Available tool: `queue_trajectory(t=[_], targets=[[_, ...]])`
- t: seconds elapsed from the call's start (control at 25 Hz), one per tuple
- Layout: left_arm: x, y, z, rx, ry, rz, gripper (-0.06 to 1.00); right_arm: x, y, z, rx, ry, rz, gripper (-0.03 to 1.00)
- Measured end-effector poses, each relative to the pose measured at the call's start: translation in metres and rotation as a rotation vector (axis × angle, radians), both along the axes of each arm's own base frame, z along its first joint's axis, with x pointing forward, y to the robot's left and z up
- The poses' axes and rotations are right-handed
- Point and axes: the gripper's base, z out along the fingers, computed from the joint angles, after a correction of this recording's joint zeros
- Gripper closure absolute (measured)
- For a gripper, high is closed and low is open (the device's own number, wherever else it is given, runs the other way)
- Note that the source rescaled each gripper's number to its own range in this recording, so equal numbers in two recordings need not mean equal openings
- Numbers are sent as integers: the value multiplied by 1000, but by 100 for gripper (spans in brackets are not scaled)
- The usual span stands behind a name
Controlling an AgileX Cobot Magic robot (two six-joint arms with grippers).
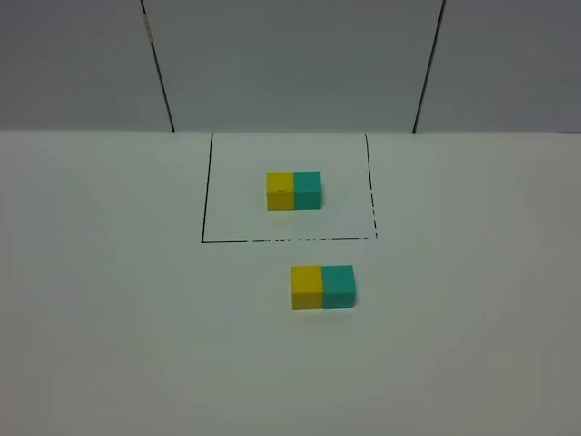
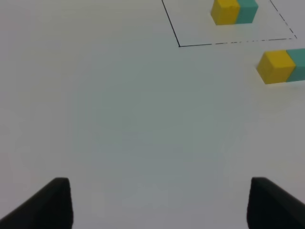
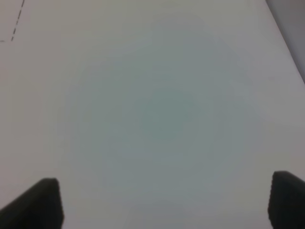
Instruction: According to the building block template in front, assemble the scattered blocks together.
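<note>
The template, a yellow cube (image 1: pixel 280 191) joined to a teal cube (image 1: pixel 308 190), sits inside a thin black drawn rectangle (image 1: pixel 207 238). In front of the frame, the unframed yellow cube (image 1: pixel 307 287) and teal cube (image 1: pixel 339 286) stand touching, yellow left, teal right. The left wrist view shows the template pair (image 2: pixel 233 11) and the unframed yellow cube (image 2: pixel 275 67) far from my open, empty left gripper (image 2: pixel 159 202). My right gripper (image 3: pixel 162 202) is open and empty over bare table. Neither gripper appears in the exterior high view.
The white table (image 1: pixel 109 300) ends at a grey panelled back wall (image 1: pixel 290 64). The right wrist view shows a bit of the drawn line (image 3: pixel 16 24) and the table's edge (image 3: pixel 286 38).
</note>
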Motion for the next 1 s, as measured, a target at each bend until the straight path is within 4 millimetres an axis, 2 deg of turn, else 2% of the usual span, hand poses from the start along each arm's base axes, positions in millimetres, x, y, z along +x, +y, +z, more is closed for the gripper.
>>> queue_trajectory(t=[1.0], targets=[[0,0,0,0,0,0,29,0,0,0,0,-1,0,24]])
